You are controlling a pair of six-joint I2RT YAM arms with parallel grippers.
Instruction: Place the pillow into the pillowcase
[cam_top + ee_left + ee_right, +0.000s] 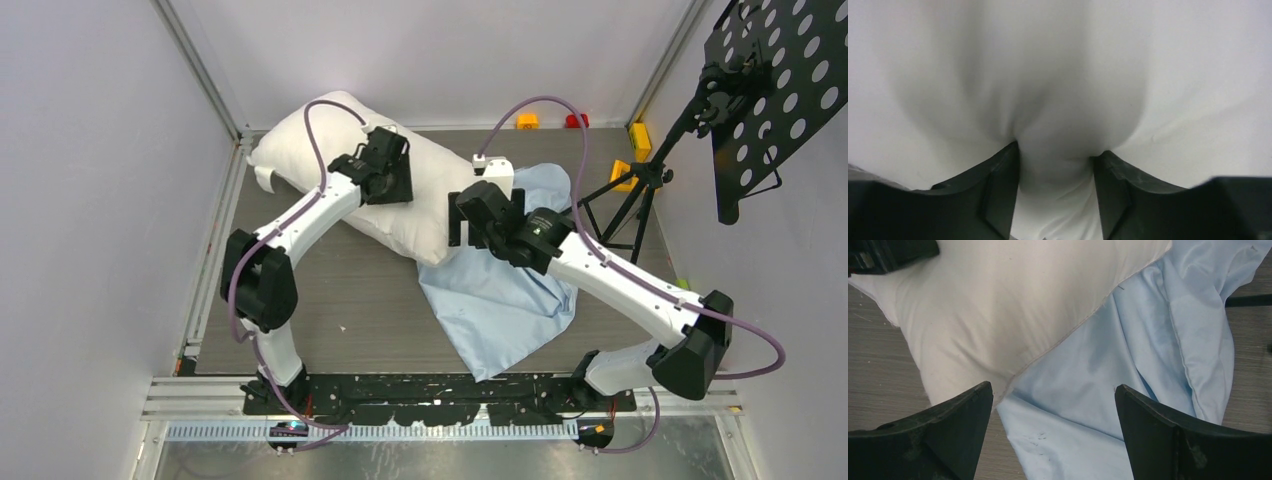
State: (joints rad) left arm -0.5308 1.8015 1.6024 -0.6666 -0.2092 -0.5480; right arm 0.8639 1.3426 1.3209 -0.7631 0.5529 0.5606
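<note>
Both elbows (262, 280) out; left tool (1055, 152) pinches pillow (1058, 75), right tool (1053, 386) agape.

pillow (300, 150) far left on table (330, 300), its near corner overlapping pillowcase (500, 300), which spreads right and nearer

From above, the left end effector (392, 180) hides its own fingertips against the pillow (300, 150). The right arm (620, 280) covers part of the pillow's right edge and part of the pillowcase (500, 310), so their overlap there cannot be told, nor the pillowcase's opening. In the left wrist view the pillow runs off every edge. In the right wrist view both fabrics are cut by the frame, and a black part (888, 255) is cropped in the top left corner. Yellow and red items (527, 121) at the far edge of the bench (330, 310) are too small to identify. The perforated panel (780, 90) is cropped at top right.
</note>
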